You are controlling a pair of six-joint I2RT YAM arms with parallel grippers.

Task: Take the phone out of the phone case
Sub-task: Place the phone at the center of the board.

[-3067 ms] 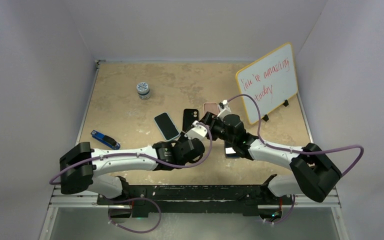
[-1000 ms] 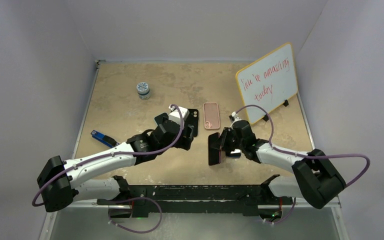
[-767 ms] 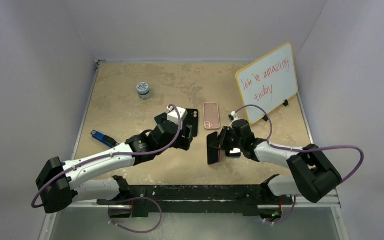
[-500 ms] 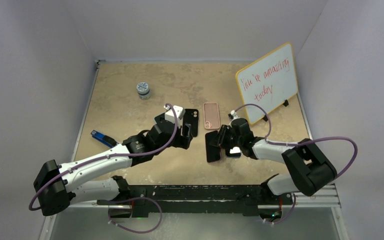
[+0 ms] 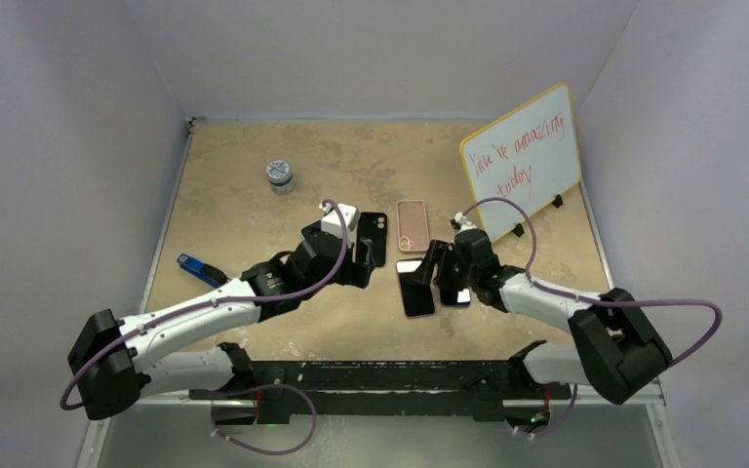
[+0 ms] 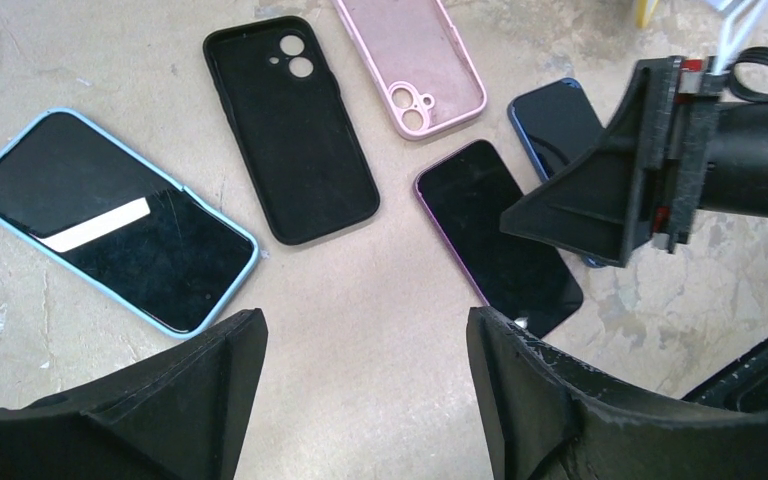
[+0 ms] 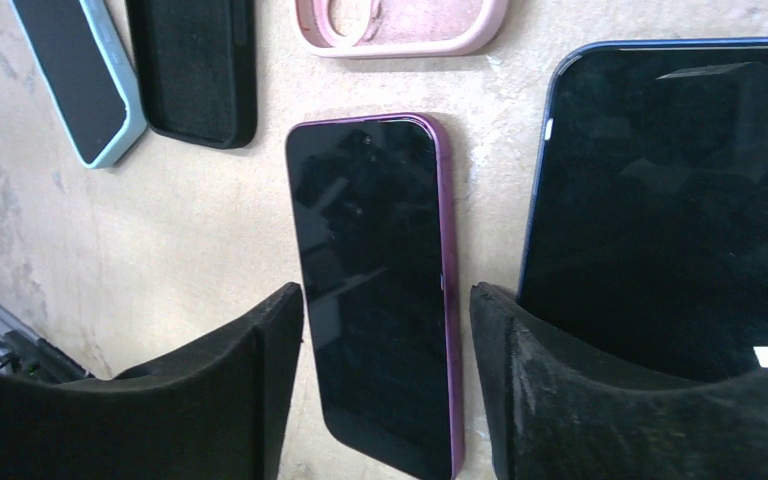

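Note:
A purple-edged phone lies flat, screen up, on the table, also seen in the top view. My right gripper is open, its fingers on either side of the phone's near end with a gap on both sides. An empty pink phone case lies just beyond the phone, and an empty black case lies to its left. My left gripper is open over bare table, holding nothing. A light-blue-rimmed phone lies to its left.
A dark blue phone lies right of the purple one, partly under my right gripper's finger. A whiteboard stands at the back right, a small jar at the back left, and a blue object near the left edge.
My right gripper, which held the purple phone up on its edge, has opened. The phone now lies flat on the table. The left arm has barely moved.

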